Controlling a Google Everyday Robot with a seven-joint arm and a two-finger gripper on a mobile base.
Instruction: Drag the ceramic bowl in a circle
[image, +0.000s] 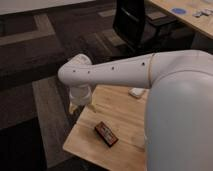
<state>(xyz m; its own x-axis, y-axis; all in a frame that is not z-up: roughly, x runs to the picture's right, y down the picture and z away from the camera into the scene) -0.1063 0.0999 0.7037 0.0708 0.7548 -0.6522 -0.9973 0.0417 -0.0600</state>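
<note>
The ceramic bowl does not show in the camera view; it is hidden or out of view. My white arm (125, 70) reaches from the right across the picture to the left. The gripper (78, 104) hangs down from the wrist at the far left corner of a light wooden table (115, 115), high above its edge. It holds nothing that I can see.
A flat dark red-brown box (106, 134) lies on the table near its front. A small white object (136, 92) sits at the table's far edge, partly behind my arm. A black chair (135, 22) stands beyond, next to a second wooden table (185, 15). Dark patterned carpet surrounds them.
</note>
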